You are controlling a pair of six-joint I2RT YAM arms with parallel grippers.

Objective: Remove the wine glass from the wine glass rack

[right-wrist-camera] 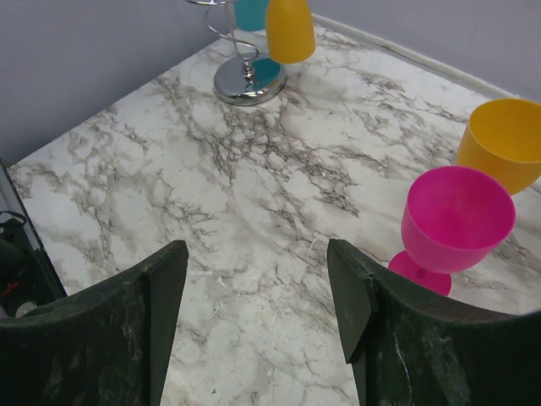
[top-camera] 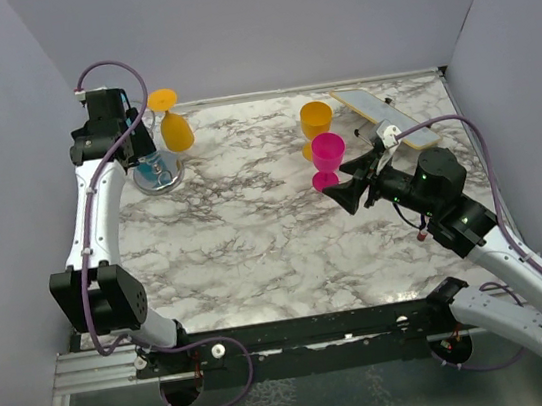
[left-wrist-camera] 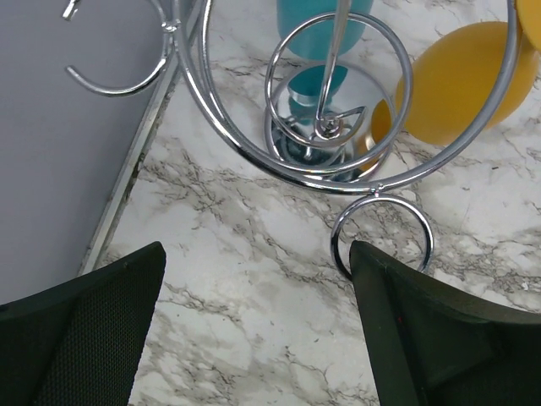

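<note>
Since both pairs of fingers stand apart with nothing between them, no glass is in hand at this moment. Nearest, the right gripper (right-wrist-camera: 258,254) hovers partly open well above the marble worktop (top-camera: 258,255) on the right side, with a pink glass (right-wrist-camera: 456,216) standing upright just beyond its right finger and a yellow glass (right-wrist-camera: 507,135) upright just behind that one. Both of these stand on the worktop, well apart from the stand. A pale flat board (top-camera: 379,109) lies further back on the right. Across at the far left corner, the left gripper (left-wrist-camera: 254,254) is also open and looks down on the wine glass rack (right-wrist-camera: 245,83), one of the small curled hoops lying just by its right finger. An orange wine glass (top-camera: 177,130) hangs upside down from a hoop on the rack's right side, foot uppermost and bowl clear of the worktop. A teal glass (left-wrist-camera: 321,21) hangs from the rack too, well above the disc base. As I judge it, the removal itself is not yet done. What is left is to close on the orange glass, slide its stem out of the hoop and set it down.
</note>
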